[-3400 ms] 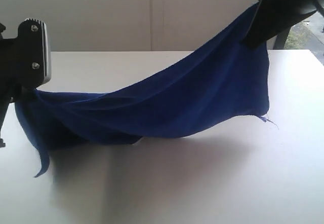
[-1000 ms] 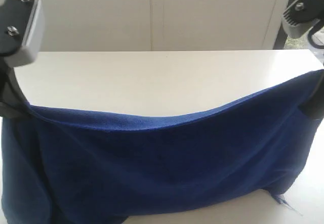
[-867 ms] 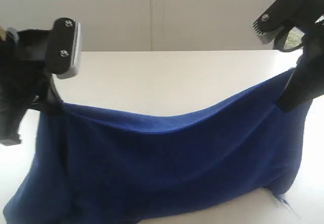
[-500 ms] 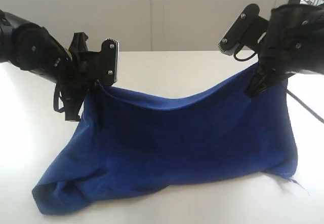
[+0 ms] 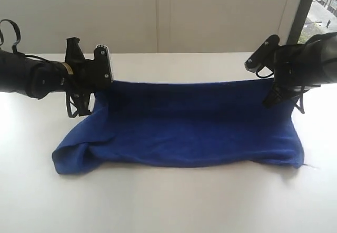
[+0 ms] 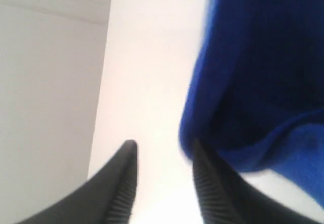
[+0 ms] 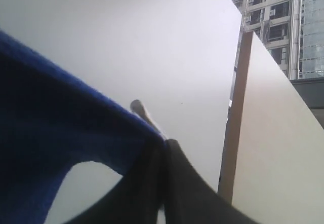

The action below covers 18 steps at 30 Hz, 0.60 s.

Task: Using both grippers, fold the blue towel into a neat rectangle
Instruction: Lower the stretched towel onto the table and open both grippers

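The blue towel [image 5: 189,125] lies doubled across the white table, its left end bunched into a rounded lump. My left gripper [image 5: 93,91] is low at the towel's far left corner. In the left wrist view this left gripper [image 6: 163,150] is open with only bare table between its fingers, and the blue towel [image 6: 253,82] lies just beside the outer face of one finger. My right gripper [image 5: 271,100] is at the far right corner. The right wrist view shows the right gripper [image 7: 164,143] shut on the hem of the blue towel [image 7: 50,122].
The white table [image 5: 168,201] runs back to a pale wall, its far edge just behind the towel. A dark window frame [image 5: 300,11] stands at the back right. Black cables loop off both arms.
Both arms have swung down and back, laying the hanging towel's near part on the table. The left jaws have parted and let go of their corner. The right jaws still pinch theirs.
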{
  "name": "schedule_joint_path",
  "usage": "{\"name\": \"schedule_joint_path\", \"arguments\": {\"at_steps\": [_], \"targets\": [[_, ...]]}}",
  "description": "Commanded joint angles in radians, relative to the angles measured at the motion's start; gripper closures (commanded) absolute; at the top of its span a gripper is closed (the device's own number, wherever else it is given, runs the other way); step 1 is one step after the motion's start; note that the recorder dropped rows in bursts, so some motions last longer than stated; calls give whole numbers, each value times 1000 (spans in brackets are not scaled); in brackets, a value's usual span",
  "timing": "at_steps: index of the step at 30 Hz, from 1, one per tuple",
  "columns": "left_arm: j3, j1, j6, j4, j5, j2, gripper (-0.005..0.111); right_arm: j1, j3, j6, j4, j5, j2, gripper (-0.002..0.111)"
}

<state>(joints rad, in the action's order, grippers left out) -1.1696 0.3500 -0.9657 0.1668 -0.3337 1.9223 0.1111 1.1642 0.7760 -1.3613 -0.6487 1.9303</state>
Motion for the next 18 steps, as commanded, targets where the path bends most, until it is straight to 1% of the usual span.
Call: {"name": "schedule_joint_path", "arguments": {"at_steps": [1, 3, 6, 8, 9, 10, 12, 14, 16, 17, 18], "targets": [[-1, -4, 1, -54, -23, 8, 36, -12, 21, 14, -13, -9, 28, 108], [-7, -4, -3, -67, -47, 8, 29, -12, 23, 30, -25, 2, 28, 108], [-10, -1, -33, -87, -62, -12, 29, -12, 27, 43, -38, -1, 28, 108], [-10, 0, -33, -95, -40, -43, 29, -12, 32, 43, -36, -3, 28, 108], [-10, 0, -33, -95, -18, -63, 29, -12, 31, 43, -33, -3, 28, 106], [-10, 1, -33, -95, 12, -79, 29, -12, 34, 43, -33, -1, 28, 101], [-10, 1, -12, -114, 106, -127, 29, -12, 36, 43, -33, -1, 28, 86], [-10, 1, 48, -137, 209, -170, 29, -12, 40, 56, -33, -3, 26, 63], [-10, 1, 134, -140, 334, -212, 29, -12, 53, 69, -33, -55, 26, 41], [-10, 1, 158, -140, 371, -230, 29, -12, 62, 82, -33, -95, 23, 33], [-10, 1, 189, -140, 424, -244, 29, -10, 69, 100, -33, -129, 19, 29]]}}
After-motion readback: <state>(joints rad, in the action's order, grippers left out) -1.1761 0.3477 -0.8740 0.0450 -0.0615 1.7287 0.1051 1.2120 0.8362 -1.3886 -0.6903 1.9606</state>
